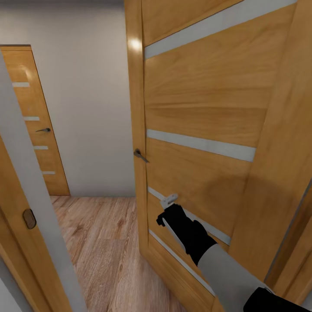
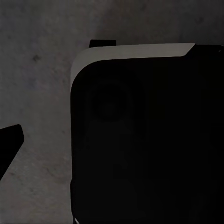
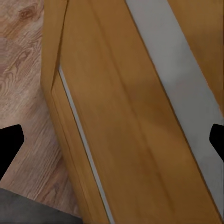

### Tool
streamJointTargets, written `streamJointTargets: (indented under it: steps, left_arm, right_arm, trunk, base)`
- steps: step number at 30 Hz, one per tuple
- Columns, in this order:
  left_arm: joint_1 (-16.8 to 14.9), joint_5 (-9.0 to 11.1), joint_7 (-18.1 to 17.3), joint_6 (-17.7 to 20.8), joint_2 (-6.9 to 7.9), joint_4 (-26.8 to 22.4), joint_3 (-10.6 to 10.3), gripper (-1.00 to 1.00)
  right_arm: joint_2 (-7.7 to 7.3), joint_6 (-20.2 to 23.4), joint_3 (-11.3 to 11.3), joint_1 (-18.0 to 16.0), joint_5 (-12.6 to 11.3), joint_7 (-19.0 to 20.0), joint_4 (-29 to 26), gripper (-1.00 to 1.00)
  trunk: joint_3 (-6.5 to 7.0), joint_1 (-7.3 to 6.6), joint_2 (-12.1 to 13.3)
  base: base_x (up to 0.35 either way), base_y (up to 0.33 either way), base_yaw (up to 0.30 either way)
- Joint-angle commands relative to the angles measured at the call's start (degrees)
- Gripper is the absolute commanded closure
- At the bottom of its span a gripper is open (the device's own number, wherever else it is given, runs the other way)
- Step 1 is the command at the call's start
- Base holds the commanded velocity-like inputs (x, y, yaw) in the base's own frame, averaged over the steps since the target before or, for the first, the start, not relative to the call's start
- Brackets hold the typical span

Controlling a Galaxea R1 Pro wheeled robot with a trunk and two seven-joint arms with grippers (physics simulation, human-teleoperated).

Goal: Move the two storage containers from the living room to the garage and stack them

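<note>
hallway wood-plank floor, perhaps; striped door.

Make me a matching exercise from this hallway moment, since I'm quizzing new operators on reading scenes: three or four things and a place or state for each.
Things:
1. near door
2. far door
3. right gripper
4. floor

Places or states:
A. light wood planks
B. shut, at the hallway's end on the left
C. up against the near door's lower half
D. ajar, its edge and handle facing the camera

Pairs: 1-D, 2-B, 3-C, 4-A
</note>
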Motion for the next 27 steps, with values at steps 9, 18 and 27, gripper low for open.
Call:
streamJointTargets:
  steps: [9, 18, 27]
  left_arm:
    - [0.0, 0.1, 0.0, -0.1, 0.0, 0.0, 0.1, -1.0]
    - [0.0, 0.1, 0.0, -0.1, -0.07, 0.0, 0.1, -1.0]
    - [0.0, 0.1, 0.0, -0.1, -0.09, 0.0, 0.0, -1.0]
  right_arm:
    - [0.0, 1.9, 0.5, 0.0, 0.6, -1.6, -1.2, -1.0]
    - [0.0, 7.2, 0.5, 0.0, 0.7, -14.4, -11.8, -1.0]
    - [0.0, 7.2, 0.6, -0.8, 0.4, -26.1, -12.2, -1.0]
  trunk:
    - [-0.07, 0.0, 0.0]
    - [-0.07, 0.0, 0.0]
    - [-0.07, 0.0, 0.0]
  base:
    - [0.0, 0.0, 0.0]
    - [0.0, 0.0, 0.0]
    - [0.0, 0.0, 0.0]
